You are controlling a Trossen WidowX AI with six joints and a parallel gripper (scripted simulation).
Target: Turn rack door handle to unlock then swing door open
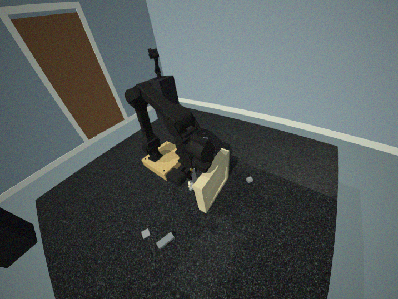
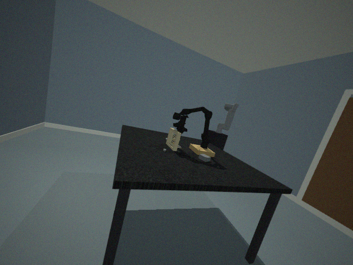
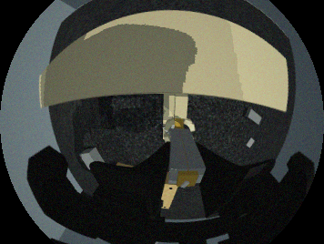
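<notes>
Pinching the handle between mostly closed jaws.
Best to squeeze snugly, then twist around its middle.

Handle: grey, yellowish-brown patches, upright; on the arm-base side of the cream frame. Frame: thick, rectangular panel, standing upright. Door angle relative to frame: cannot tell.

Black table — pale blocks on it.
</notes>
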